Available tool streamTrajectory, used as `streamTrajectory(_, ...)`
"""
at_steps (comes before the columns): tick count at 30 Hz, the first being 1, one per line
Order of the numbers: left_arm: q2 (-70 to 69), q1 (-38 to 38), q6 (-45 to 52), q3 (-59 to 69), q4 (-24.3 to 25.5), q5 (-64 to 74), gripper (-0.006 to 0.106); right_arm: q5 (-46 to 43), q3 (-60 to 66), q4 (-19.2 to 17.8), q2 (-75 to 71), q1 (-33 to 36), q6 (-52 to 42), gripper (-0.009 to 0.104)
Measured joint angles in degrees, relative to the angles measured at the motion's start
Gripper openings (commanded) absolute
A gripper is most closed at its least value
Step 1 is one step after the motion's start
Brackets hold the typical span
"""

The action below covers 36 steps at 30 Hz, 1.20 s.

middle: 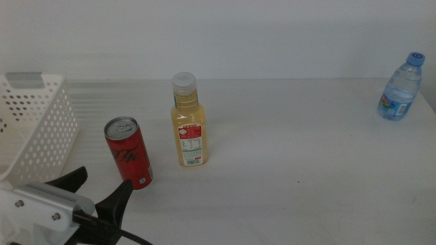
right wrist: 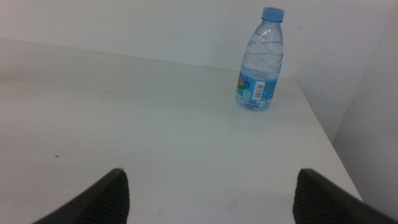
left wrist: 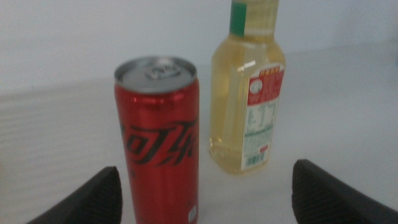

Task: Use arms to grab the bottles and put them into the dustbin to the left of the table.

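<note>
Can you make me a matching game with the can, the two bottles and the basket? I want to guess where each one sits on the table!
Things:
1. red can
2. yellow bottle
3. water bottle
4. white basket

Places:
A. far right corner of the table
B. left edge of the table
C. middle of the table, right of the can
D. just in front of the open left hand

Right pairs: 1-D, 2-C, 3-A, 4-B
</note>
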Motion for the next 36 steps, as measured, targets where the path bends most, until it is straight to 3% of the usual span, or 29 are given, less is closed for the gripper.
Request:
streamTrajectory(21, 2.4, 0.0, -1.3, 0.0, 0.1, -3.0, 0.09, 0.0, 0.0, 0.0, 0.0, 0.0, 0.0, 0.077)
streamTrajectory(36, 12.3, 0.0, -2.6, -1.1, -0.5, -3.1, 0.09, 0.0, 0.0, 0.0, 0.0, 0.0, 0.0, 0.077)
